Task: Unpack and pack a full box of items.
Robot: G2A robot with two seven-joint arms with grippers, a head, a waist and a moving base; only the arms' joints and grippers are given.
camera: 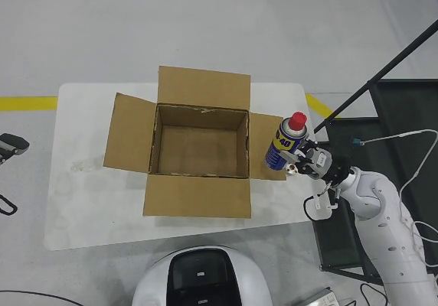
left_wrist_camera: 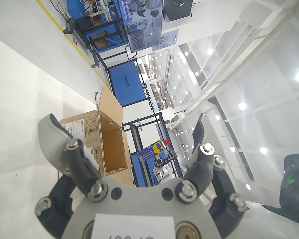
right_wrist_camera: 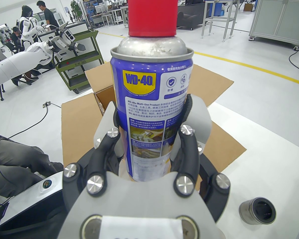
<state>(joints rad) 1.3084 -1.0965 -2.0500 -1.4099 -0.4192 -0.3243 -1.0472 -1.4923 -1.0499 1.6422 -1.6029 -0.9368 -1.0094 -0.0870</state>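
An open cardboard box [camera: 204,141] stands in the middle of the white table [camera: 89,206], its flaps spread and its bare floor showing. A blue spray can [camera: 286,141] with a red cap stands upright over the box's right flap, and my right gripper [camera: 299,162] is shut on its lower body. In the right wrist view the can [right_wrist_camera: 150,75] sits between the gripper's [right_wrist_camera: 149,115] two fingers, with the box [right_wrist_camera: 74,125] behind it. My left gripper [left_wrist_camera: 125,130] is open and holds nothing, off the table's left side [camera: 16,143], far from the box [left_wrist_camera: 109,135].
A short metal cylinder [right_wrist_camera: 258,210] lies on the table near the right gripper. A black metal frame and cart [camera: 403,115] stand close to the table's right edge. A yellow floor line [camera: 12,103] runs behind the table.
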